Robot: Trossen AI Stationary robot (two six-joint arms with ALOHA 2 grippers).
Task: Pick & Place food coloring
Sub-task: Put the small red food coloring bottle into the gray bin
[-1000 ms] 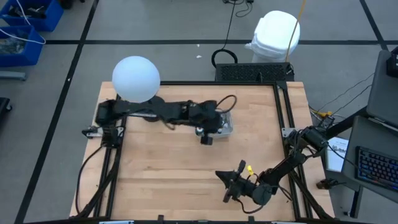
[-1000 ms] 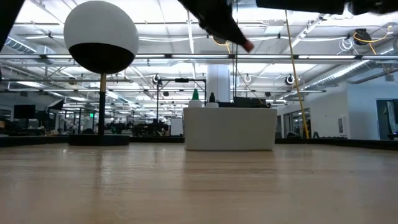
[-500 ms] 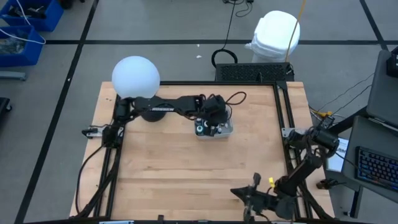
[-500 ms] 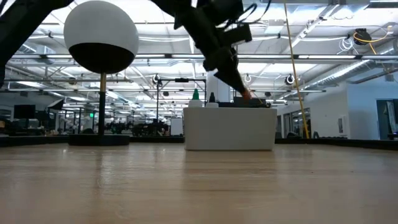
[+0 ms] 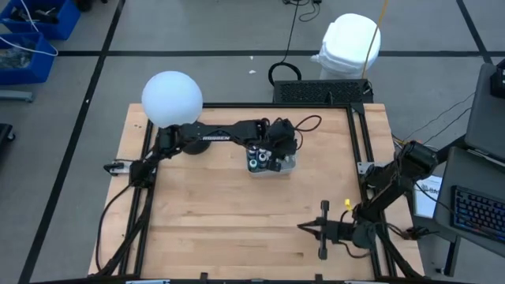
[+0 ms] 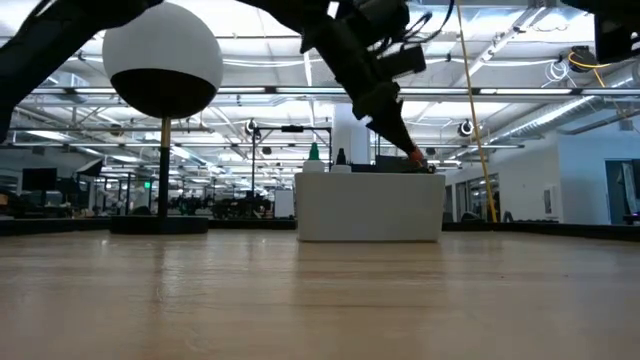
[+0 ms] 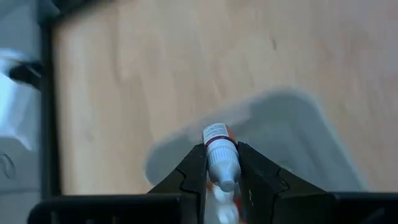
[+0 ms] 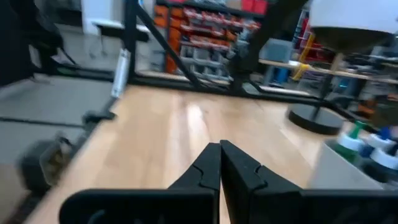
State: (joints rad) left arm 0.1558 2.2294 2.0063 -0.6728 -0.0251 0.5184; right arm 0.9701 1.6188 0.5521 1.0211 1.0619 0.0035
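Note:
A grey tray point(image 5: 287, 166) stands at the table's far middle with several small food coloring bottles point(image 5: 256, 163) upright in it. Green and dark tops point(image 6: 314, 152) show above its wall point(image 6: 370, 208) in the low view. My left gripper point(image 7: 221, 167) hangs just over the tray point(image 7: 298, 130), shut on one tiny bottle point(image 7: 219, 152) with a white cap and a red band. My right gripper point(image 5: 303, 227) is shut on nothing, level above the table near its front right corner; its closed fingers point(image 8: 211, 163) point toward the table's left side. My left gripper pinches the little bottle between its two fingers, on the sides of its white cap next to the red band point(image 7: 221, 163). The fingers slant down from the table's left, and the bottle lies along them, white cap toward the wrist. It hangs clear above the tray.
A lamp with a white globe point(image 5: 172, 99) stands at the table's far left, its black foot point(image 6: 160, 226) on the wood. Black frame rails point(image 5: 364, 142) run along the left and right sides. Bare wood point(image 5: 237, 213) lies between the tray and the near edge.
My left gripper has come down from high above and moved toward the far right, still shut on the small bottle, and now hangs over the tray. My right gripper has drawn back toward the table's near right corner and rolled about its own axis.

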